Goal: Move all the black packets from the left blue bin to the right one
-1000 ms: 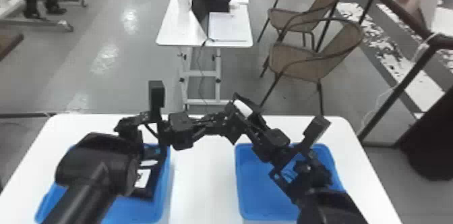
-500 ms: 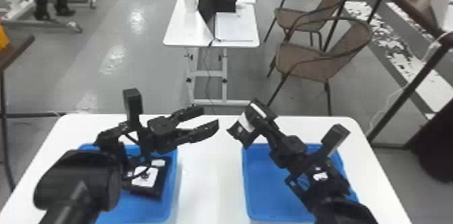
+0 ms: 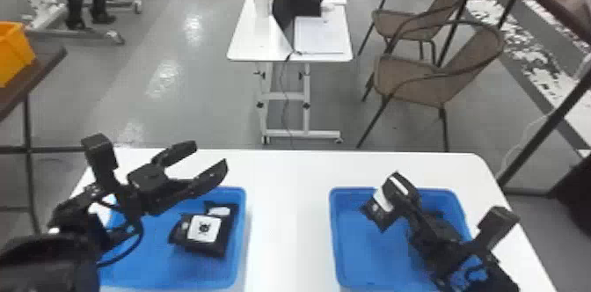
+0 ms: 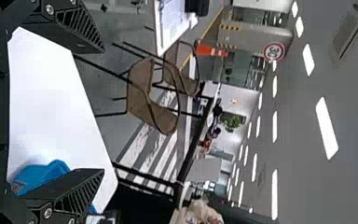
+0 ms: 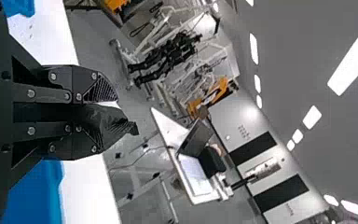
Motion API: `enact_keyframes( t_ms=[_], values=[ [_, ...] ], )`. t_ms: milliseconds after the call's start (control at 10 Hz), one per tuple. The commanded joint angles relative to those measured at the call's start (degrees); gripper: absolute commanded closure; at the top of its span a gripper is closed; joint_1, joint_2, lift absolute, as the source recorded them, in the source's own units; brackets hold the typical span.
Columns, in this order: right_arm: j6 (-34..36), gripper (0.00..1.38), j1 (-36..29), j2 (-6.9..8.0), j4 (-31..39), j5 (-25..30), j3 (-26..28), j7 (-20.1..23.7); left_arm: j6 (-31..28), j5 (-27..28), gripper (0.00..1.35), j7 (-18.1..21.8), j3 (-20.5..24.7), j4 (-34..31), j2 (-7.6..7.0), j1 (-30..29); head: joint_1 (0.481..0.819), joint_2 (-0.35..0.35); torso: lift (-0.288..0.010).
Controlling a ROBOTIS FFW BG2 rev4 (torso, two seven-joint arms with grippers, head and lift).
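My left arm hides the left side of the left blue bin. Inside that bin, the nearer black packet partly covers a farther packet; its label's dark mark is too blurred to make out. Right of the bin, my right gripper hides part of the held packet. Left of the bin, an orange crate is cut off by the head view's edge.
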State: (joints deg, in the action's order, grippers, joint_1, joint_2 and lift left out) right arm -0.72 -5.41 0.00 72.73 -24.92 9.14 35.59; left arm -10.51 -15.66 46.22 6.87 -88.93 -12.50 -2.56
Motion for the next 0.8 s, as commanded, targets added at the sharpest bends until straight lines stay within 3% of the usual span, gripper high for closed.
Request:
enact_keyframes(
  t_ms=[0, 100, 200, 300, 400, 600, 700],
  values=[
    [-0.4, 1.25, -0.1, 0.05, -4.1, 1.0, 2.3, 0.0, 0.5, 1.3, 0.12, -0.9, 2.9, -2.7, 0.73, -2.7, 0.695, 0.004, 0.0],
    [-2.2, 1.15, 0.3, 0.05, -6.8, 1.6, 3.3, 0.0, 1.1, 2.3, 0.12, -1.6, 4.1, -3.6, 1.69, -3.9, 0.695, 0.007, 0.0],
    [-2.6, 0.8, 0.9, 0.05, -8.9, 2.2, 4.3, -0.3, 1.8, 2.7, 0.12, -1.7, 5.4, -3.7, 2.75, -4.6, 0.695, 0.009, 0.0],
    [-4.8, 0.29, 0.9, 0.05, -9.4, 3.0, 5.0, -1.0, 1.8, 3.3, 0.04, -1.8, 6.4, -3.7, 3.54, -5.2, 0.695, 0.006, 0.0],
    [-7.4, 0.01, 0.5, 0.05, -8.8, 3.1, 5.0, -2.2, 1.7, 3.8, 0.0, -1.8, 7.0, -3.8, 3.8, -5.6, 0.695, 0.0, 0.0],
    [-9.9, 0.19, -2.0, 0.05, -2.6, 1.5, 5.0, -4.4, 0.8, 6.0, 0.0, -1.8, 7.4, -3.8, 2.84, -6.4, 0.695, -0.012, 0.0],
    [-10.0, 0.24, -3.2, 0.05, 0.7, 0.0, 5.0, -4.6, -0.8, 7.5, 0.07, -1.8, 7.6, -3.7, 2.4, -6.8, 0.695, -0.019, 0.0]
  ],
)
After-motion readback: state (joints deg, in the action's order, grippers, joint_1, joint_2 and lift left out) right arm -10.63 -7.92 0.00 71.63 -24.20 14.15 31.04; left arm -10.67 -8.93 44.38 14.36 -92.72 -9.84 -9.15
